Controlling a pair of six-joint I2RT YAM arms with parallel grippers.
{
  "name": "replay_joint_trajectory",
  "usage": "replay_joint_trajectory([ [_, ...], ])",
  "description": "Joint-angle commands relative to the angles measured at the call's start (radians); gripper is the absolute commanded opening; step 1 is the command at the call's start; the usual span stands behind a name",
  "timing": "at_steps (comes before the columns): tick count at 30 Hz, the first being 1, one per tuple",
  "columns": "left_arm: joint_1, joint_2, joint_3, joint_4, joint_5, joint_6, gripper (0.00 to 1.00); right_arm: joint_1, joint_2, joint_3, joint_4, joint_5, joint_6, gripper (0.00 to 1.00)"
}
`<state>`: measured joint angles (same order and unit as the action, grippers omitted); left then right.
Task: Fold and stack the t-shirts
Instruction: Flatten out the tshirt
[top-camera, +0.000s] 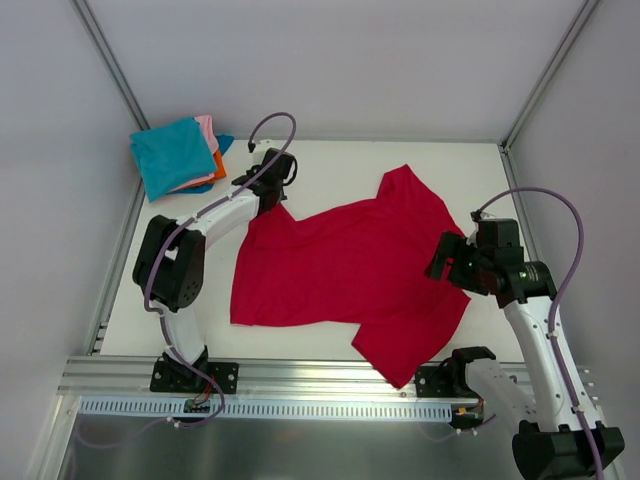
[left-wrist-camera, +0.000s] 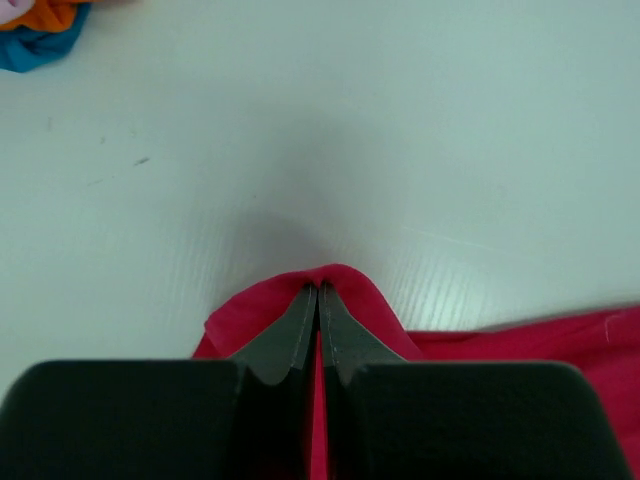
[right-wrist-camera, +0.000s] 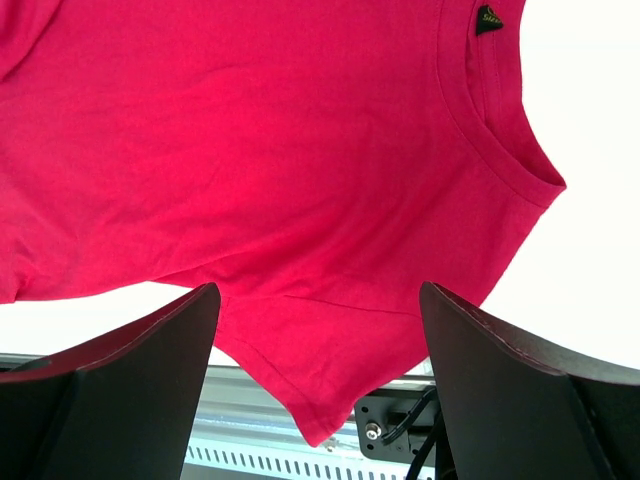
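Note:
The large red t-shirt (top-camera: 350, 270) lies spread on the white table, its near sleeve hanging over the front edge. My left gripper (top-camera: 268, 196) is shut on the shirt's far-left corner; in the left wrist view the closed fingertips (left-wrist-camera: 318, 292) pinch a raised fold of red cloth (left-wrist-camera: 355, 290). My right gripper (top-camera: 447, 262) is open and empty above the shirt's right side near the collar (right-wrist-camera: 500, 130); its fingers (right-wrist-camera: 150, 350) are spread wide over the red cloth (right-wrist-camera: 250, 150). A pile of folded t-shirts, teal on top (top-camera: 175, 155), with pink, orange and blue below, sits at the far left.
The table's front edge has a metal rail (top-camera: 330, 385) with the arm bases. Frame posts stand at the far left (top-camera: 110, 70) and far right (top-camera: 545, 80). The blue and orange edge of the pile shows in the left wrist view (left-wrist-camera: 35, 30).

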<state>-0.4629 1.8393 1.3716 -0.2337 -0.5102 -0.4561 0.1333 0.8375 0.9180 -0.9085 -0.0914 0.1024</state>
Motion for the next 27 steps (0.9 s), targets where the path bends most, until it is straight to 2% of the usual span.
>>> replay_joint_trajectory([
  [1,0.023,0.006,0.061,-0.009,-0.119,0.014,0.00,0.000,-0.024,-0.007,-0.044,-0.014,-0.020,0.86],
  [14,0.136,0.044,0.132,0.002,-0.179,0.010,0.00,0.000,-0.011,-0.019,-0.040,-0.016,-0.017,0.86],
  [22,0.145,0.208,0.329,0.016,-0.175,0.106,0.00,0.000,-0.011,-0.028,-0.050,-0.011,-0.024,0.86],
  [25,0.151,0.270,0.408,0.034,-0.195,0.154,0.08,0.002,-0.027,-0.036,-0.061,-0.013,-0.027,0.86],
  [27,0.156,0.293,0.448,0.043,-0.220,0.175,0.34,0.000,-0.035,-0.041,-0.073,-0.014,-0.027,0.86],
])
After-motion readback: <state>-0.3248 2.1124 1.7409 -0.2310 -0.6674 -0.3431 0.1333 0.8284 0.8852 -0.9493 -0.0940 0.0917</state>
